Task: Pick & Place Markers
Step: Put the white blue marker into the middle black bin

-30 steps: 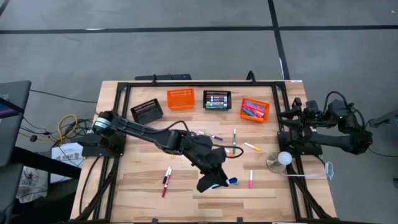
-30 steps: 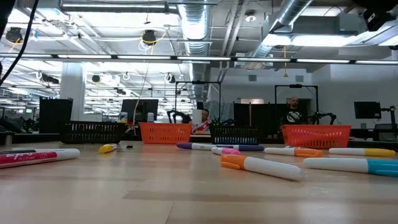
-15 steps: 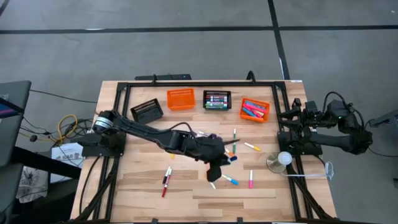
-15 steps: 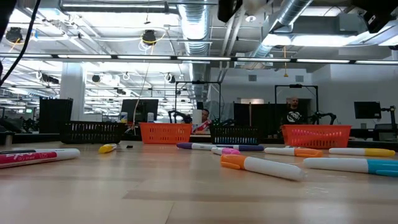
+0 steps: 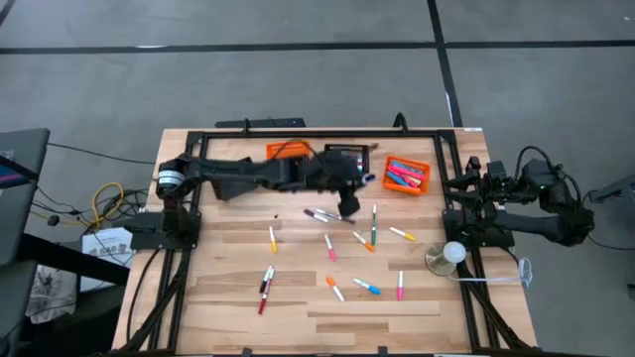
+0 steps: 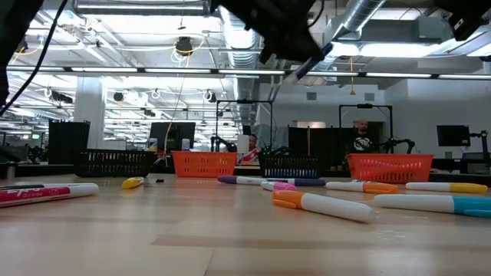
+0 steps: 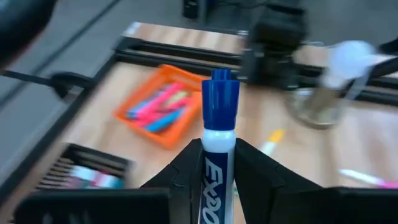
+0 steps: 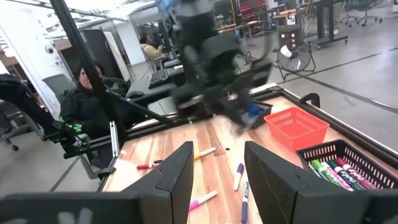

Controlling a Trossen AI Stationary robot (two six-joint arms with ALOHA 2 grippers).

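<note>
I have swung my left gripper [image 7: 219, 163] up from the desk's [image 5: 228, 297] near side; jaws clamp the blue marker [image 7: 219, 143], now over the baskets. Right gripper [image 8: 217, 171] waits parted.

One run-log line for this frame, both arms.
left hand: shut on blue marker, raised near the baskets | right hand: parked at table's right edge, empty | orange basket: holds markers

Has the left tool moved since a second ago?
Yes. The left tool, carrying a blue marker, moved from the table's near side up toward the orange basket.
</note>
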